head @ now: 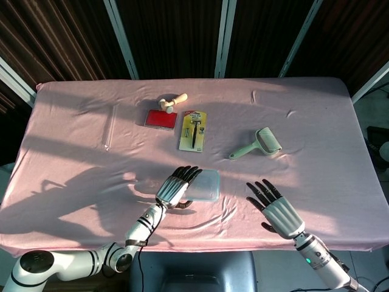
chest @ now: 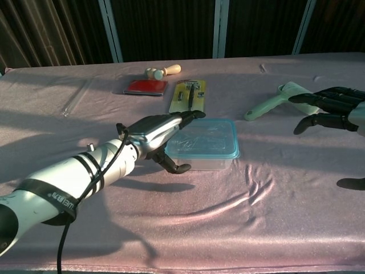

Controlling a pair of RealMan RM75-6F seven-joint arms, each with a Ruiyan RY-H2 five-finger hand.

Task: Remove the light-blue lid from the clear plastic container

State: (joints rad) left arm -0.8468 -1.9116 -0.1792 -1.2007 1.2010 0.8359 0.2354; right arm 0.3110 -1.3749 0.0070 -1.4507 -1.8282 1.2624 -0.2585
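My left hand (chest: 162,132) braces the clear plastic container (chest: 201,154) at the table's front middle, fingers over the light-blue lid (chest: 204,138), thumb at its side. Lid still on. My right hand (head: 276,207) hovers spread, empty.

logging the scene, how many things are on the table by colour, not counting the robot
Red: 1, stamp pad
Wood: 1, stamp
Yellow: 1, razor card
Green: 1, lint roller
Light blue and clear: 1, lidded container
Clear: 1, rod
Total: 6
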